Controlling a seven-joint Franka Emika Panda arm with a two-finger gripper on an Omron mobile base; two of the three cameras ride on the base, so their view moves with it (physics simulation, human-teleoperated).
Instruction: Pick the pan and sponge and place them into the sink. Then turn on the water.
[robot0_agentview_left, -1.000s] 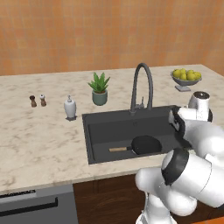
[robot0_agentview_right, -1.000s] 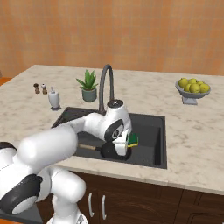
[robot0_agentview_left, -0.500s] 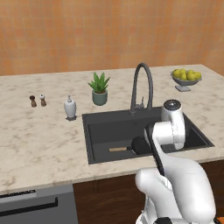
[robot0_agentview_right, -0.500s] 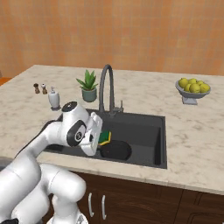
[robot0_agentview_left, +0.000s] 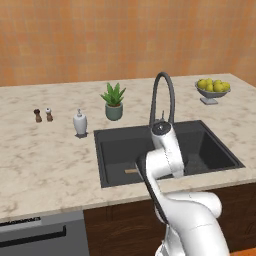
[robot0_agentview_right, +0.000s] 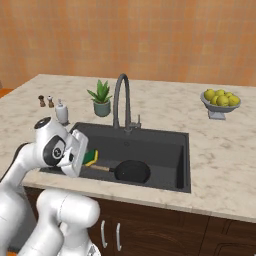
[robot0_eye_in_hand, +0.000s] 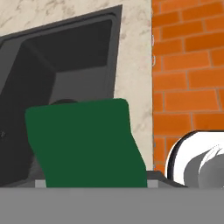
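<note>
Green scrub face of the sponge (robot0_eye_in_hand: 85, 144) sits right up against your hand view, clamped in the gripper (robot0_agentview_right: 86, 156) with the jaws spread about sponge-wide. From the right base view you get the yellow side too, (robot0_agentview_right: 91, 157) poking out past the hand, over the left end of the sink (robot0_agentview_right: 165, 150). That view also gives you the whole pan (robot0_agentview_right: 131, 171) lying on the sink floor, wooden handle pointing toward the sponge. From the left base view the arm covers the pan, so you just catch a bit of handle (robot0_agentview_left: 131, 171) beside the elbow, plus the faucet (robot0_agentview_left: 163, 95).
</note>
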